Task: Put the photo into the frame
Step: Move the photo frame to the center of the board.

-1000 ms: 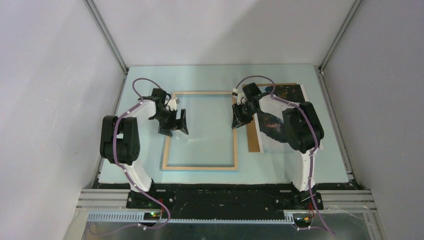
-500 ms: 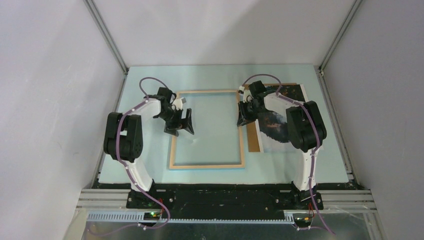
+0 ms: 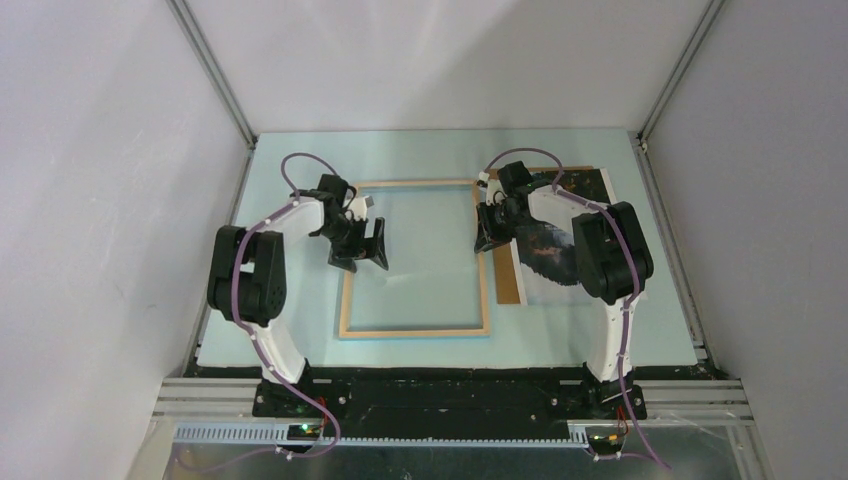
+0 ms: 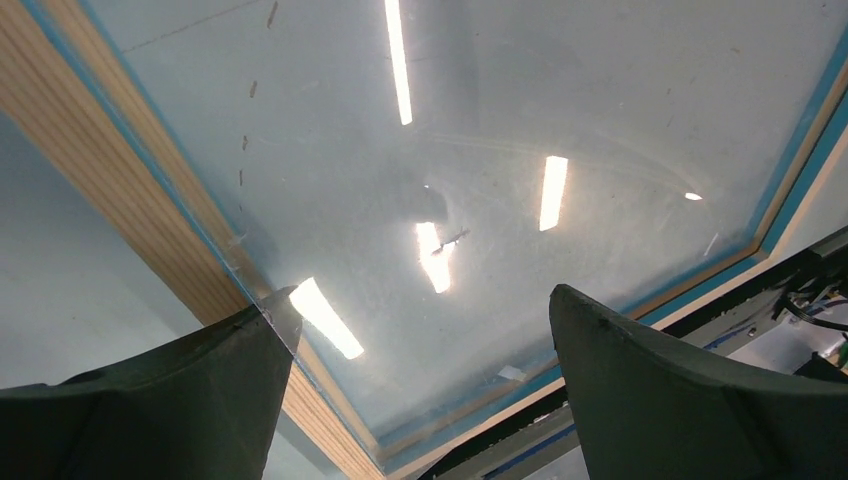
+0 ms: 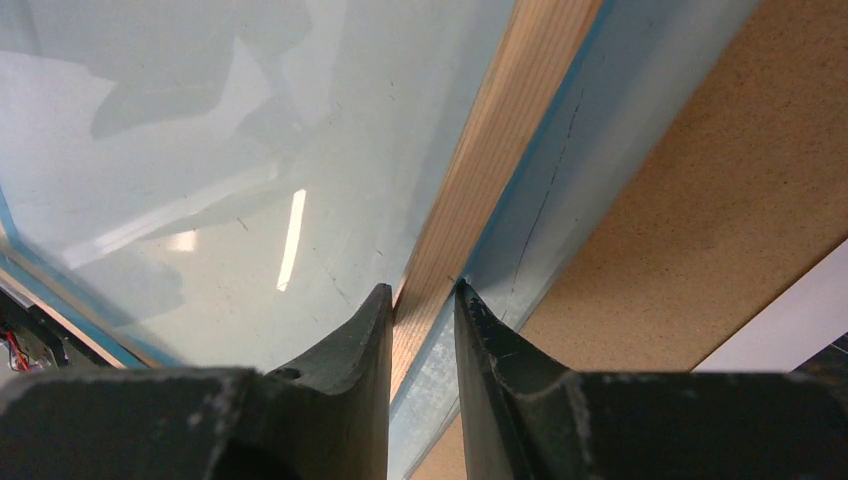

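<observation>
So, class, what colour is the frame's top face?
The frame is pale wood, blue-edged; clearest in right wrist view.

No text, label, brand, number or sign is legible to me on the frame (image 3: 414,330), the photo (image 3: 548,262) or any other surface in view.

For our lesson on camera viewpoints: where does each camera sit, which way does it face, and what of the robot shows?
Top external: above and behind, looking down on the table; left arm and right arm show.
Left wrist: facing down at the frame; open jaws show.
Right wrist: facing down at the backing board; jaws pinch the frame's rail.
Shared: all see the frame.
</observation>
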